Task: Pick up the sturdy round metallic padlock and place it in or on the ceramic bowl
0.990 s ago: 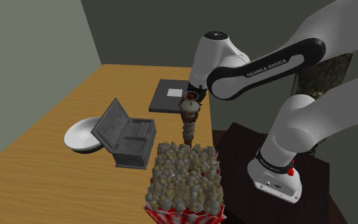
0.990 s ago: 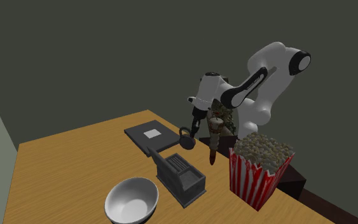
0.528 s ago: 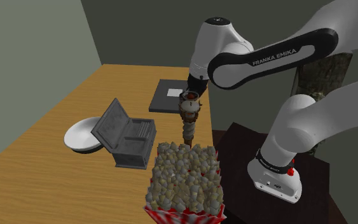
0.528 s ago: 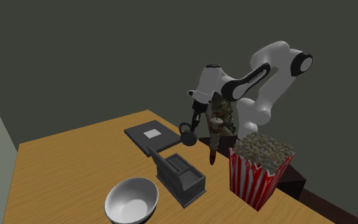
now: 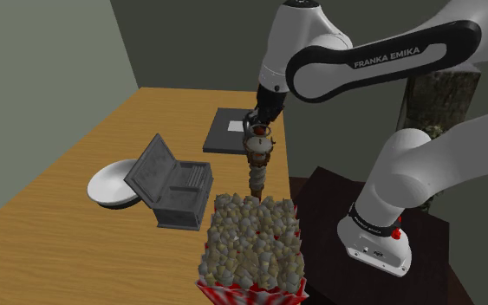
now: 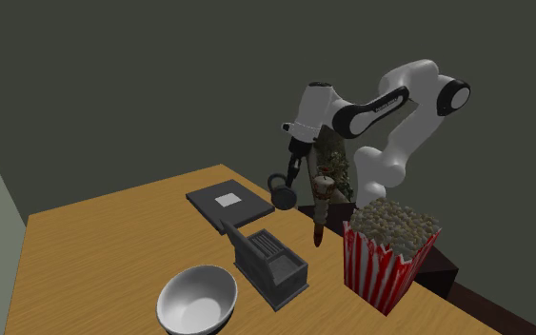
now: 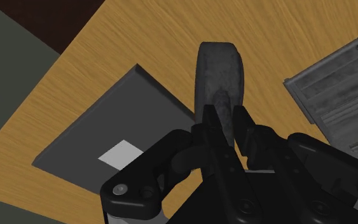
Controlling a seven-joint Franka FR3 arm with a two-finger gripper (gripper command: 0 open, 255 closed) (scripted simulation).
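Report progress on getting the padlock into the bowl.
Done: the gripper is shut on the padlock, which looks lifted off the table. In hand: the padlock hangs by the dark flat slab, well away from the white bowl. Left: carry it past the grey open case to the bowl, which is empty, and release it there.

Simulated home interior: a wood-grain table is filling the corner where two bare grey-green walls are meeting. Household odds and ends are sitting on it: a red-and-white striped tub of popcorn, a white bowl, an open grey case and a flat dark slab with a white label. A white robot arm is rising from a dark box beside the table.
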